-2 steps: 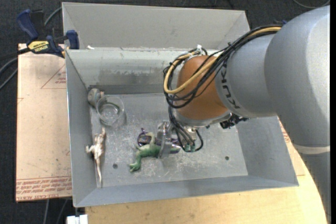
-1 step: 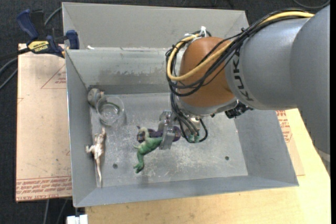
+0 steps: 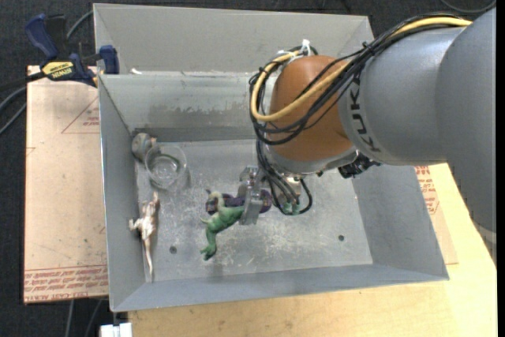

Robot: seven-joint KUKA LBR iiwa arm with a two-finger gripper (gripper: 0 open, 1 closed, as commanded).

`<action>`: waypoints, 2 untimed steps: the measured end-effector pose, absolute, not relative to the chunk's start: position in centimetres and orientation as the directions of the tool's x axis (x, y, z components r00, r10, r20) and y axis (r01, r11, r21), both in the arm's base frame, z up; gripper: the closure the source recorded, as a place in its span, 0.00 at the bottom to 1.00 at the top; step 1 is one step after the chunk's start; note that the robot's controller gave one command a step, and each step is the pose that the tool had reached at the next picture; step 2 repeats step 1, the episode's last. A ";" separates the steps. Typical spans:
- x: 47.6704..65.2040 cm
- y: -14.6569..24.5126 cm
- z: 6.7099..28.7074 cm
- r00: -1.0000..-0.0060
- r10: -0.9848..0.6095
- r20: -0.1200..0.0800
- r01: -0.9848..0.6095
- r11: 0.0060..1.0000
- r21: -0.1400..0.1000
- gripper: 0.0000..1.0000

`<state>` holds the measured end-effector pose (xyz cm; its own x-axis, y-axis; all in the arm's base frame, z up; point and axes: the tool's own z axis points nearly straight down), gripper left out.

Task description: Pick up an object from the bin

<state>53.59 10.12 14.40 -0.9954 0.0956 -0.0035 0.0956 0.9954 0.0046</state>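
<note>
Contents by count. Grey metal bin (image 3: 118,170): one. Green toy reptile (image 3: 215,229): one. Small purple item (image 3: 213,204): one, kind not determinable. Clear round cup (image 3: 166,168): one. Grey rounded piece (image 3: 142,144): one. Pale animal figure (image 3: 146,229): one. Loose items in total: five.

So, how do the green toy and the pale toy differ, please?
The green toy lies mid-bin by the gripper; the pale toy lies by the left wall, away from it. The green toy is bent; the pale toy is straighter. Both lie in the bin.
</note>
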 end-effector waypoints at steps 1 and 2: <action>53.6 10.3 21.7 -0.996 0.085 -0.009 0.085 0.996 0.007 1.00; 53.6 10.3 21.7 -0.996 0.085 -0.009 0.085 0.996 0.007 1.00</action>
